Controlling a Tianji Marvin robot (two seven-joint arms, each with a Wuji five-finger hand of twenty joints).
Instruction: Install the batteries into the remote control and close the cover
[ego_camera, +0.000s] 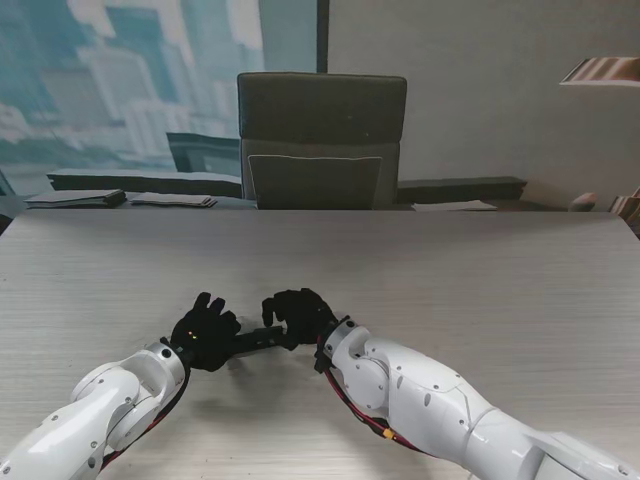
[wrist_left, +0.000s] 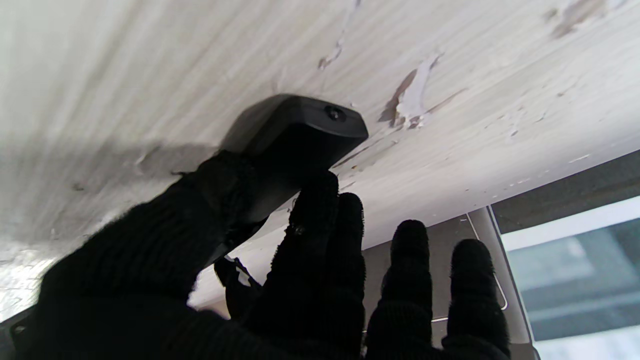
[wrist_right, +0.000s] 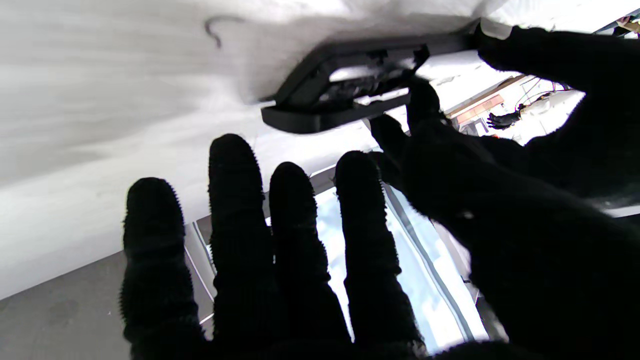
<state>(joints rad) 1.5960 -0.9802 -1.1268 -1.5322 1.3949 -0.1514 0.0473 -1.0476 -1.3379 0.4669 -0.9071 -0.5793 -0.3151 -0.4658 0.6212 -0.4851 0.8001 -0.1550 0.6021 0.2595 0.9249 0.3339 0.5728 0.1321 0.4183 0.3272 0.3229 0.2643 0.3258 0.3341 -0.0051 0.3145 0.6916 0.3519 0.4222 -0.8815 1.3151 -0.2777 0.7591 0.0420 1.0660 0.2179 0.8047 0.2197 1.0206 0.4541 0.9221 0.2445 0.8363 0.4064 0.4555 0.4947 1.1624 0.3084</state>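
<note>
The black remote control (ego_camera: 256, 338) is lifted just off the table (ego_camera: 480, 270), between my two gloved hands. My left hand (ego_camera: 205, 332) grips one end, with the thumb and first finger clamping the remote's body (wrist_left: 300, 127). In the right wrist view the remote (wrist_right: 345, 85) shows its open battery bay, with pale shapes inside that I cannot identify. My right hand (ego_camera: 298, 315) is at the other end. Its four fingers (wrist_right: 235, 215) are spread and hold nothing, while its thumb (wrist_right: 424, 102) touches the bay's edge. No loose battery or cover is in view.
A dark office chair (ego_camera: 320, 140) stands at the table's far edge. Flat folders (ego_camera: 75, 198) lie on a ledge beyond the far left corner. The wood-grain top has pale scuffs (wrist_left: 410, 97) near the remote.
</note>
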